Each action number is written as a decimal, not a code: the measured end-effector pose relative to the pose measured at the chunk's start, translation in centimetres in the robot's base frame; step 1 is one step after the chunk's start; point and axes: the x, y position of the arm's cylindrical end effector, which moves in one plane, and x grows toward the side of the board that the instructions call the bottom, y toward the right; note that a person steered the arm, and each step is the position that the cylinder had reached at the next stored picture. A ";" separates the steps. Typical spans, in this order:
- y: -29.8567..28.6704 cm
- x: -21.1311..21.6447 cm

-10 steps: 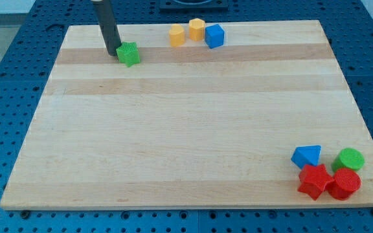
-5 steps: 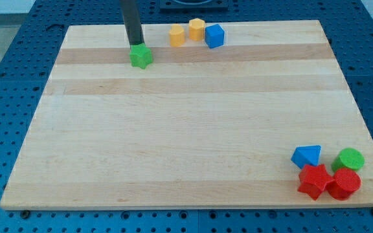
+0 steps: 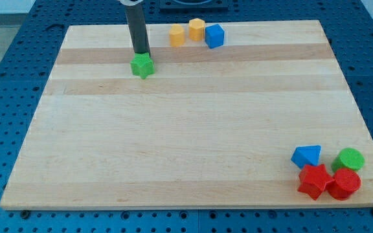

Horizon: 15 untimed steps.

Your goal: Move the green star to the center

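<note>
The green star (image 3: pixel 143 66) lies on the wooden board (image 3: pixel 186 123) in the upper left part, left of and above the board's middle. My tip (image 3: pixel 141 53) stands right at the star's top edge, touching it from the view's top side. The dark rod rises straight up from there and leaves the view at the top.
At the top edge sit two yellow blocks (image 3: pixel 177 35) (image 3: pixel 196 29) and a blue cube (image 3: pixel 214 35). At the bottom right cluster a blue triangle-like block (image 3: pixel 306 156), a green round block (image 3: pixel 349 159), a red star (image 3: pixel 313 181) and a red block (image 3: pixel 344 184).
My tip moved from the star's left to its top side. The green star slid right and then down the view, a short way toward the board's middle.
</note>
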 end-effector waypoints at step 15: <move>0.0 6.7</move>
